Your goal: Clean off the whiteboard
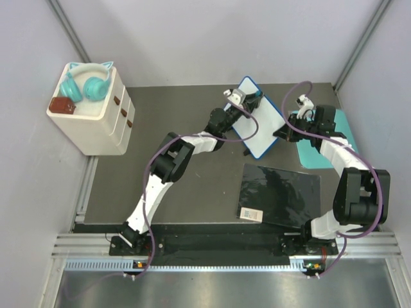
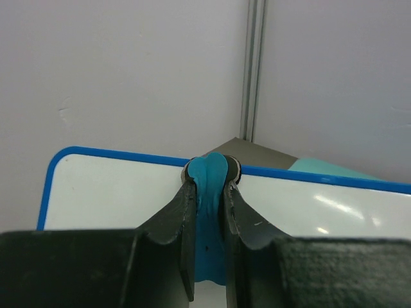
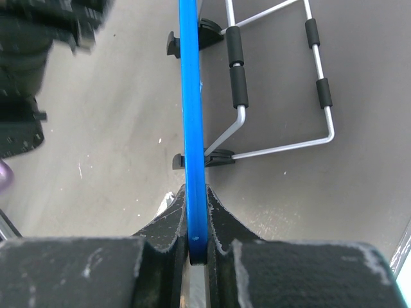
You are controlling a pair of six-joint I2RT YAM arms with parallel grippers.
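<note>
The whiteboard (image 1: 262, 122), white with a thin blue rim, stands tilted on its wire stand at the back middle of the table. My left gripper (image 1: 239, 98) is at the board's far left corner, shut on a teal cloth (image 2: 210, 192) that lies against the white face (image 2: 109, 196) near the top rim. My right gripper (image 1: 284, 133) is shut on the board's right edge. In the right wrist view the blue rim (image 3: 192, 96) runs edge-on between its jaws (image 3: 195, 192). The wire stand (image 3: 282, 96) and black feet (image 3: 215, 156) show behind. I see no scribbles.
A white drawer cabinet (image 1: 96, 122) at the back left carries teal headphones (image 1: 88, 83) and a small red-brown item (image 1: 62, 104). A glossy black sheet (image 1: 279, 196) lies in front of the board. A teal mat (image 1: 319, 154) lies under the right arm.
</note>
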